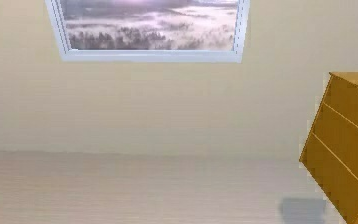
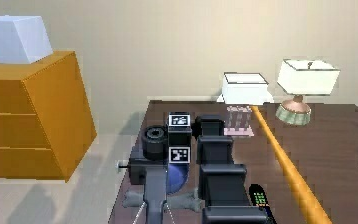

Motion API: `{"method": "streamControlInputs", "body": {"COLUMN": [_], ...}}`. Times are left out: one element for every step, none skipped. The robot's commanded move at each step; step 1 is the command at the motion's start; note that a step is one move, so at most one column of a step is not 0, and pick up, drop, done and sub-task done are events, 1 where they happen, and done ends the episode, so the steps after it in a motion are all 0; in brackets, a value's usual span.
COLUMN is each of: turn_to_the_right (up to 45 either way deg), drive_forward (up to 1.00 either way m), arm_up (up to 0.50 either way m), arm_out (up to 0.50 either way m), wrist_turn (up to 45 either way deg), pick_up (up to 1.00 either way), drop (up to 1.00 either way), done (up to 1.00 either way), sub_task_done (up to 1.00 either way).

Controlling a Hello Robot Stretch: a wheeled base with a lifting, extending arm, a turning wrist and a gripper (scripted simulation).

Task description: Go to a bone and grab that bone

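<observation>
Bone indistinct; end effector (image 2: 149, 146) at table (image 2: 332, 150) edge, hold unclear; lamp (image 2: 305, 82), orange rod (image 2: 283, 160), dresser (image 2: 32, 115) near.

Home room: wooden dresser (image 2: 32, 115), shaded lamp (image 2: 307, 80) on table (image 2: 332, 145), window (image 1: 152, 28).

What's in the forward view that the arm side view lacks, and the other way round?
Forward view: a window high on a plain wall, with bare floor below.

Arm side view: the arm's tool, a dark table with two white-shaded lamps, a long orange rod lying on it, and a white box.

Both: the wooden dresser, at the forward view's right edge and the arm side view's left, where the box sits on top.
</observation>
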Motion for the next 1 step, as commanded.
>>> {"method": "streamControlInputs", "body": {"turn_to_the_right": [0.0], "drive_forward": [0.0], "arm_up": [0.0], "arm_out": [0.0], "wrist_turn": [45.0], "pick_up": [0.0], "drop": [0.0], "done": [0.0], "sub_task_done": [0.0]}}
